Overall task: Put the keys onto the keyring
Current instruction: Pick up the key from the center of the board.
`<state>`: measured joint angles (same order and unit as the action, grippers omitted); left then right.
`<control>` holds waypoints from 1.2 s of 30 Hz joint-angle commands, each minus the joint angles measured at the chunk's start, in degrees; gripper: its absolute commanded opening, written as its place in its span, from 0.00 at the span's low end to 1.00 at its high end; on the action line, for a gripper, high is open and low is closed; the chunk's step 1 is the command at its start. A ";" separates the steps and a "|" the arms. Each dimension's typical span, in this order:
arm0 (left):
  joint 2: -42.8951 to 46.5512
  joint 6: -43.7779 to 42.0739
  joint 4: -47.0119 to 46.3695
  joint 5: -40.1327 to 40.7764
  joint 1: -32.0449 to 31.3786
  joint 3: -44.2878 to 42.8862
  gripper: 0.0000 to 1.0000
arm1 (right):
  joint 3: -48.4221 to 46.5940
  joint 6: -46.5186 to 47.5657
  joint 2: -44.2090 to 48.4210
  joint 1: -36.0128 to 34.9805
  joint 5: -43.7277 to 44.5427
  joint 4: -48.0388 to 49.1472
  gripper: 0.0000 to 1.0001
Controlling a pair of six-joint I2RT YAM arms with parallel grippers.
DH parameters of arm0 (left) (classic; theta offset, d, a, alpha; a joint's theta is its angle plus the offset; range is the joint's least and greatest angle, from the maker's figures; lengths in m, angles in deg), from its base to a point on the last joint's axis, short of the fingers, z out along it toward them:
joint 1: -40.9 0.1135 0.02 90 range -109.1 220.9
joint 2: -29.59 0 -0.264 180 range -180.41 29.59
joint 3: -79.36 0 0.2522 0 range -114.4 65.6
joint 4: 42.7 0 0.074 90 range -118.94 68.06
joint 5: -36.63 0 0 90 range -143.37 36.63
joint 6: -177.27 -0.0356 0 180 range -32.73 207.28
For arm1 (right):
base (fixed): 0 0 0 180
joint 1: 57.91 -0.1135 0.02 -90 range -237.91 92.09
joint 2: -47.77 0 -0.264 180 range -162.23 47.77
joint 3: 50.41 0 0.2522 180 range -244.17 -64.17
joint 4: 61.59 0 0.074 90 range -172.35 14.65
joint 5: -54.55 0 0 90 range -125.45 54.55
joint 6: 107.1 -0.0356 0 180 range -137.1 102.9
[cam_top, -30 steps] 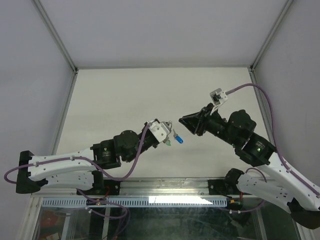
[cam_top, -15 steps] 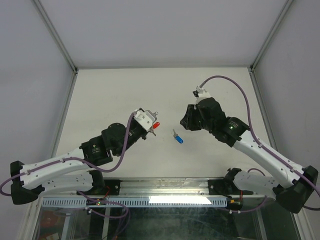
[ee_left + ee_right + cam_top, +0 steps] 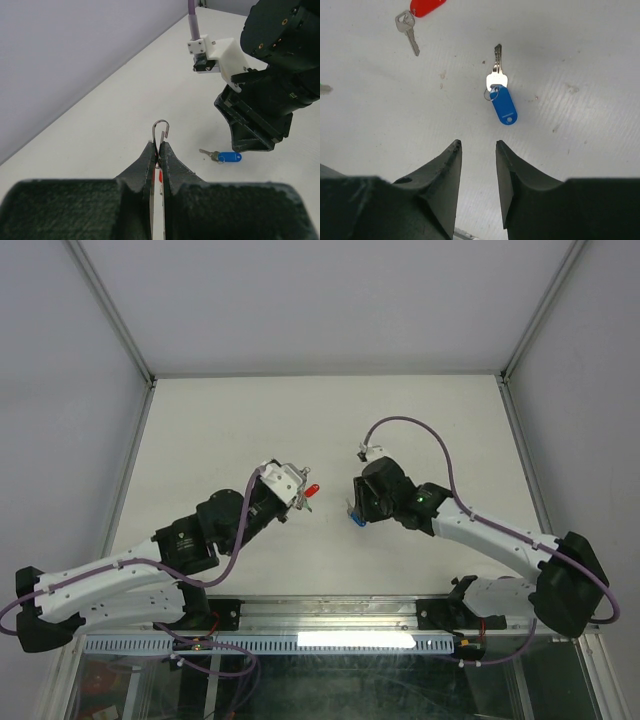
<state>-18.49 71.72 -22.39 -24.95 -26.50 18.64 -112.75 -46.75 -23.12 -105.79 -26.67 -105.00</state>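
My left gripper (image 3: 296,489) is shut on the thin silver keyring (image 3: 160,131), whose loop sticks up out of the fingertips (image 3: 151,150). The red key (image 3: 313,489) lies on the table beyond and below those fingers; it also shows at the top left of the right wrist view (image 3: 426,6). The blue key (image 3: 503,104) lies flat on the table with its silver blade pointing away. My right gripper (image 3: 477,145) is open and empty, hovering just short of the blue key (image 3: 229,157), jaws astride its line. A greenish sliver (image 3: 323,89) at the frame's left edge may be the green key.
The white table (image 3: 220,420) is walled by grey panels left, right and back. The right arm's black wrist (image 3: 270,90) and purple cable (image 3: 410,425) stand close to the left gripper, about a hand's width away.
The right arm has swung down and left to hover over the blue key. The left gripper pulled back left with the ring, then held still; the red and blue keys stay on the table.
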 commanded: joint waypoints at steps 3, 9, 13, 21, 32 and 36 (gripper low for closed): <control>1.67 1.61 -1.13 1.80 0.69 -0.34 0.00 | 3.64 19.99 3.58 0.11 -0.83 15.16 0.37; 1.21 2.85 0.70 2.54 2.59 -1.39 0.00 | -0.85 0.97 -3.82 0.37 -6.67 16.14 0.36; 1.24 3.09 1.39 1.91 3.51 -1.75 0.00 | -0.73 -13.65 -9.29 -0.67 -7.93 26.90 0.36; 1.96 2.90 2.07 2.55 3.52 -1.37 0.00 | -2.66 -28.68 -21.86 -3.61 -0.43 38.83 0.33; 2.40 2.81 2.03 2.59 3.50 -0.96 0.00 | -5.95 -32.88 -30.15 -4.07 4.09 41.65 0.30; 2.40 2.72 2.12 2.50 3.50 -0.98 0.00 | -6.99 -32.56 -31.78 -4.07 4.93 41.50 0.30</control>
<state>-17.41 74.26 -17.76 -23.37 -23.48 18.64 -116.71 -77.96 -53.77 -109.55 -25.58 -67.01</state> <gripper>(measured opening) 0.006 0.299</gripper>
